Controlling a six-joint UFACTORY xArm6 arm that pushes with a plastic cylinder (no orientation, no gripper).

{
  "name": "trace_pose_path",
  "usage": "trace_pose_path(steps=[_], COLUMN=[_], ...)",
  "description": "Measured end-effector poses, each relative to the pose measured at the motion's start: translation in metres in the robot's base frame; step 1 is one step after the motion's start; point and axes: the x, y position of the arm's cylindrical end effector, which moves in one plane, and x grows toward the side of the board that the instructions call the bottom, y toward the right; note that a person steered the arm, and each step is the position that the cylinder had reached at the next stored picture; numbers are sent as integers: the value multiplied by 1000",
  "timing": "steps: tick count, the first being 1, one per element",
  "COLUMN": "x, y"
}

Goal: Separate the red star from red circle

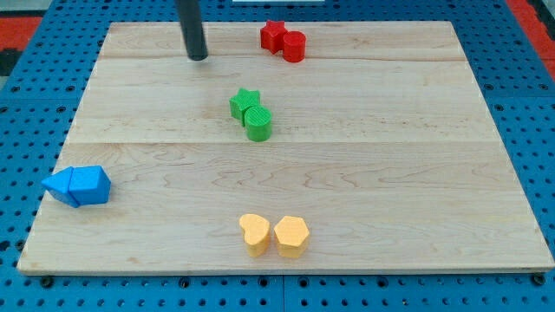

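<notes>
Pale wooden board (416, 173) fills most of the view, resting on a blue pegboard that shows around its edges. Blocks sit on it in pairs, each pair touching: a red star (274, 35) with a red circle (294, 46) pressed against its lower right side, both near the view's top edge; a green star (244, 102) with a green cylinder (258, 124) at the middle; two blue blocks (78, 185), angular in shape, at the view's left edge; and two yellow blocks (274, 235), a heart-like one and a hexagonal one, near the bottom.

I judge the red pair is the job: they sit flush together, so no separating has happened yet. My tip (198, 57) stands on the board to the left of the red star, apart from it, with bare wood between and nothing touching it. I read this placing as a staging spot for a push toward the red pair.

As for a claw, this rig has none: the arm ends in a plain dark rod, so nothing spreads, closes or pinches, and it holds nothing.
</notes>
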Motion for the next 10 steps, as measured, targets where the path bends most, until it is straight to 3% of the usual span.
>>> trace_pose_path(steps=[1,2,5,6,9,10], x=[-33,-51,-24,-19,69,47], y=[23,85,212,156,110,148])
